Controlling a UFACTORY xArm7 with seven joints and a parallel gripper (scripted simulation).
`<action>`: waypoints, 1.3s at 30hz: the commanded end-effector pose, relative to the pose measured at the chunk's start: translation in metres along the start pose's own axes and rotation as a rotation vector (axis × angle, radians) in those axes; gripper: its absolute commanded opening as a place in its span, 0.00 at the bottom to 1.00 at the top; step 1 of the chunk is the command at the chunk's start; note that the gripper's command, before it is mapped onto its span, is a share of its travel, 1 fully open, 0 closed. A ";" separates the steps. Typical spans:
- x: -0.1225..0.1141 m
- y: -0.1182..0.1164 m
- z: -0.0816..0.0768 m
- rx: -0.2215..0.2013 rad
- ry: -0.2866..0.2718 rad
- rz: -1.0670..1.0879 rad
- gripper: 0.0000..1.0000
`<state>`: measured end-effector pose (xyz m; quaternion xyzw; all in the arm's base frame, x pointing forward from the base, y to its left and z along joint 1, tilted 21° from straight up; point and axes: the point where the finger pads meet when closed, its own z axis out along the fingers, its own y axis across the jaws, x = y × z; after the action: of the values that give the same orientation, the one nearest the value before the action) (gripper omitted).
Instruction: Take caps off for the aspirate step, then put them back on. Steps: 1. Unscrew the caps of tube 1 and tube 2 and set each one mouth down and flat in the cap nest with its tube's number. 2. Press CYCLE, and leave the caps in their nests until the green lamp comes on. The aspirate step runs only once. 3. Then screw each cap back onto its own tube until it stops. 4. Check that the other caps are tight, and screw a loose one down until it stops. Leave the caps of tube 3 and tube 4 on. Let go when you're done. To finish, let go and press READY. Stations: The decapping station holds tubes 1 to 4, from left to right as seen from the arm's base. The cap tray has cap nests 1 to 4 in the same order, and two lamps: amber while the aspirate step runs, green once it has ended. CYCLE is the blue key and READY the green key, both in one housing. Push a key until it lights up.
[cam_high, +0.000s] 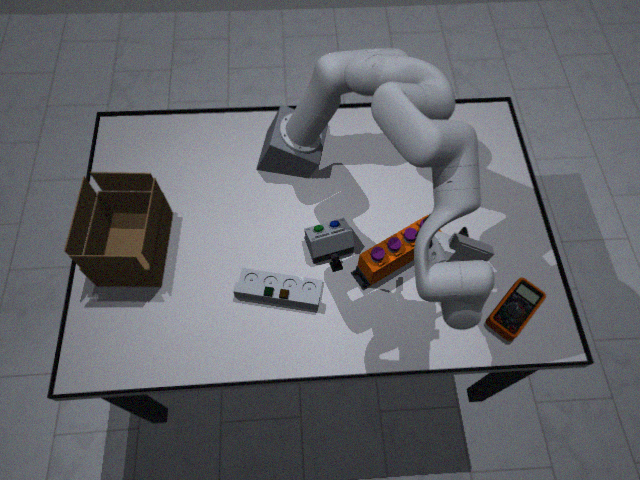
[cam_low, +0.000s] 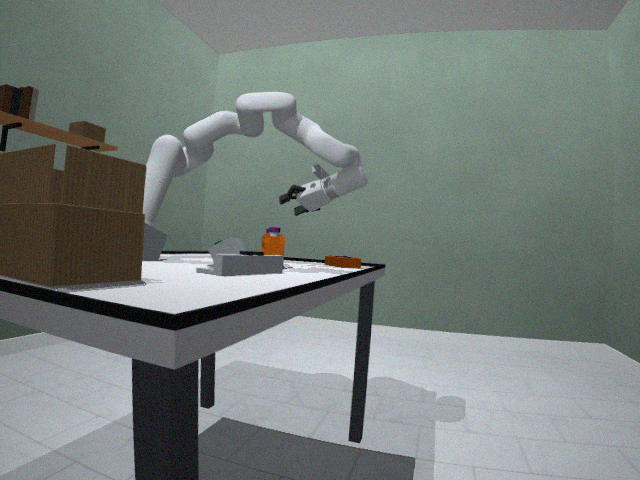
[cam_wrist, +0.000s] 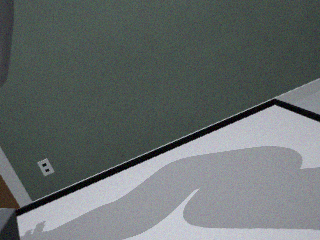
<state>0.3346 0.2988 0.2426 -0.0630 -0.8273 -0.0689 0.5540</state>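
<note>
The arm's jaws are hanging wide open and holding nothing, high above the orange tube rack (purple caps all sitting on their tubes), which is standing on the table between the key box and a multimeter.

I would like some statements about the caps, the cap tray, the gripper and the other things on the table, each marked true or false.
1. The gripper is open and holds nothing. True.
2. A purple cap lies in one nest of the cap tray. False: the four round nests show no cap; the purple caps that can be seen sit on tubes in the orange decapping station.
3. The cardboard box stands with its flaps open. True.
4. The multimeter lies inside the cardboard box. False: it lies on the table, at the other end, beyond the decapping station.
5. The gripper touches a cap. False: it hangs in the air above the table.
</note>
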 end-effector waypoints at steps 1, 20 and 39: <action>0.001 0.000 -0.002 -0.002 -0.004 -0.002 1.00; 0.001 0.000 -0.002 -0.002 -0.004 -0.002 0.46; 0.001 0.000 -0.002 -0.002 -0.004 -0.002 0.46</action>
<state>0.3346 0.2988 0.2426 -0.0630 -0.8273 -0.0689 0.5540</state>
